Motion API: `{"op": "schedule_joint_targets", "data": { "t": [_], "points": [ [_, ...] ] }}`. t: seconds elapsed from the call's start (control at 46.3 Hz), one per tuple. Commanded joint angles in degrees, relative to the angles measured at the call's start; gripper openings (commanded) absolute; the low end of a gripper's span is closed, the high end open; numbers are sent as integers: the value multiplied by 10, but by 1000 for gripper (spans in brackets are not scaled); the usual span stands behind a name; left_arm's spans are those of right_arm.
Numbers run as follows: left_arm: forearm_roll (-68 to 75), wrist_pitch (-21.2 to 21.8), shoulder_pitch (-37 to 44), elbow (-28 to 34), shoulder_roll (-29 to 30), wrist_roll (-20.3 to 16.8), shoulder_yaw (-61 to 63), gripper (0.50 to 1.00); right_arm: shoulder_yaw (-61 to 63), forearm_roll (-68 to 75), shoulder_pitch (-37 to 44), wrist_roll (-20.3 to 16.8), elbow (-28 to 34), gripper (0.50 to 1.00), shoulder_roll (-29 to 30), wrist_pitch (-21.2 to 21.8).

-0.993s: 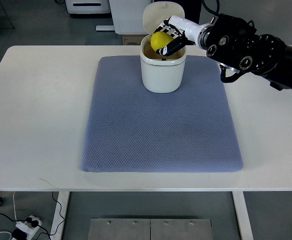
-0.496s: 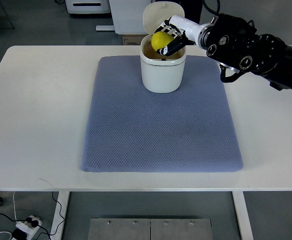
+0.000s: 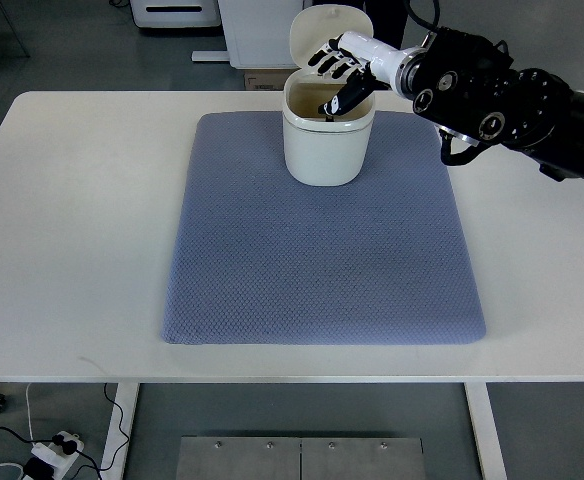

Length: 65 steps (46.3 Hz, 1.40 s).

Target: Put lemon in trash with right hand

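Observation:
A cream trash bin (image 3: 327, 145) with its lid (image 3: 324, 28) flipped up stands at the far edge of the blue-grey mat (image 3: 322, 250). My right hand (image 3: 334, 78) hovers over the bin's open mouth, fingers spread and holding nothing. Its black and white arm (image 3: 492, 95) comes in from the right edge. No lemon shows anywhere; the inside of the bin looks dark and its bottom is hidden. The left arm is out of view.
The mat lies on a white table (image 3: 72, 220). White cabinets (image 3: 242, 25) and a cardboard box (image 3: 264, 80) stand on the floor beyond the far table edge. A power strip (image 3: 57, 445) lies on the floor at the lower left.
The lemon that sat in my right hand over the bin is gone from view. The fingers have spread apart. The bin has shifted slightly.

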Motion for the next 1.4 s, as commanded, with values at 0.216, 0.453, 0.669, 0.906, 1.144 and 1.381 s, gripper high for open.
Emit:
{"op": "schedule_joint_targets", "data": {
  "t": [0.216,0.453,0.669,0.906,1.144,1.381],
  "points": [
    [0,0,0,0,0,0,0,1000,0,0,5,2,3,535,-3,2],
    [0,0,0,1,0,0,0,1000,0,-1,15,6,9,537,-22,13],
    [0,0,0,0,0,0,0,1000,1,-5,25,18,36,537,-85,35],
    [0,0,0,0,0,0,0,1000,2,-6,31,22,69,546,-142,37],
    [0,0,0,1,0,0,0,1000,54,-4,7,8,68,911,-188,37],
    [0,0,0,0,0,0,0,1000,147,-5,-46,4,66,1000,-236,36]
  ]
}}
